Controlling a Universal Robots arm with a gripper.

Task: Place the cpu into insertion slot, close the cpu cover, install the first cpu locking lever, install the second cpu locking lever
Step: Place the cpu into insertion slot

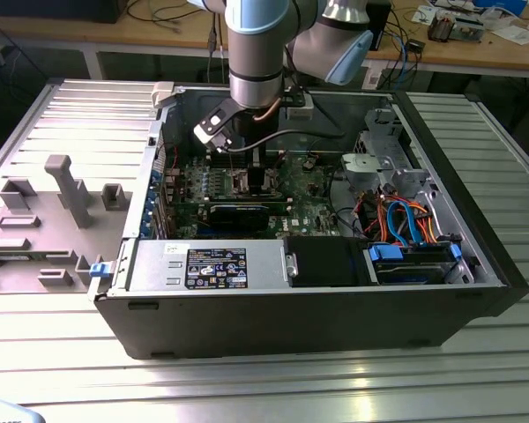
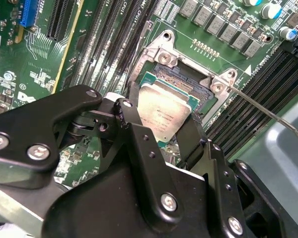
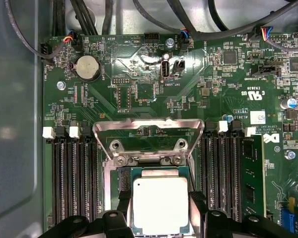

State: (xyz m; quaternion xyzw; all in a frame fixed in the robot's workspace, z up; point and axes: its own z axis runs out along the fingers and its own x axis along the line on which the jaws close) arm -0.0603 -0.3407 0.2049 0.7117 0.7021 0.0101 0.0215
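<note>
Gripping one cpu (image 3: 160, 206) between two fingers (image 2: 139, 139), single gripper (image 2: 164, 119) at one insertion slot (image 2: 186, 82); one cpu cover (image 3: 148, 125) flipped open.

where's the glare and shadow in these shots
Exterior view: pale light streaks reflect off the ribbed metal table, while the inside of the computer case is darker. First wrist view: the cpu gleams brightest. Second wrist view: a warm sheen lies on the cpu.
</note>
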